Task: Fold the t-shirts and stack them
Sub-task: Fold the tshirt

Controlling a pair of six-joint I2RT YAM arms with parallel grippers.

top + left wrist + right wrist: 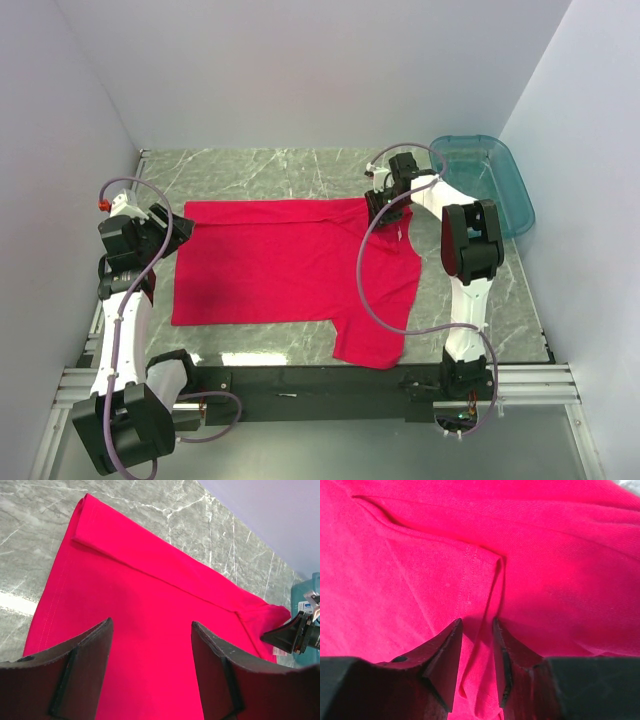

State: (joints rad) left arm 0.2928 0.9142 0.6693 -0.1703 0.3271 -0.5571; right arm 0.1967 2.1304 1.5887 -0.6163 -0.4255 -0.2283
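Top external view, from the left: the left gripper (178, 225) hangs over the far left corner of the red t-shirt (270, 265). Its jaws are wide apart with nothing between them. In the left wrist view the two dark fingers (85, 665) frame bare cloth, the left gripper (152, 625) sits above the t-shirt (150, 590), and the tips don't touch it.

The t-shirt lies flat across the middle of the grey marble table (260, 170). A narrow strip along its far edge is folded over onto the body. One sleeve (375, 335) sticks out toward the near edge on the right.

Further right, the right gripper (388, 212) is down at the far right corner of the shirt, where the folded strip ends. The right wrist view shows the right gripper (477, 622) with its jaws a little apart. A raised pleat of the t-shirt (545, 555) runs up through the gap. The pleat looks loose rather than pinched.

At the far right, a teal tub (500, 185) sits in the table's back corner, apart from the shirt.
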